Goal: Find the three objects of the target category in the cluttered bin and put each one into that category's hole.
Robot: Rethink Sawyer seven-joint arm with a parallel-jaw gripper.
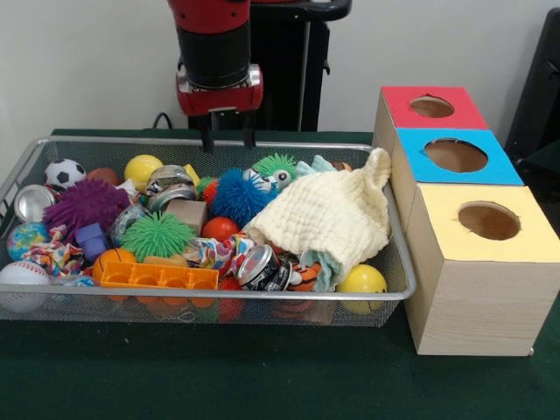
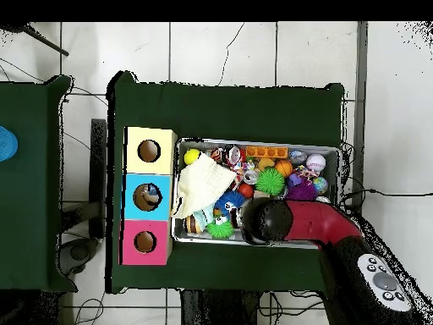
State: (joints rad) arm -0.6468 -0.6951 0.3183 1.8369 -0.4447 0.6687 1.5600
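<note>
Claw (image 1: 227, 138) empty, fingers apart, above bin's (image 1: 398, 262) far rim, blue spiky ball (image 1: 238, 196) just below

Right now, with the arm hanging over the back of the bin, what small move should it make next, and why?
Probably lower the pincer straight down toward the blue fuzzy ball. The pincer hangs open above the wire bin's far rim, holding nothing, and that ball lies almost directly under it, uncovered, beside the cream cloth.
</note>
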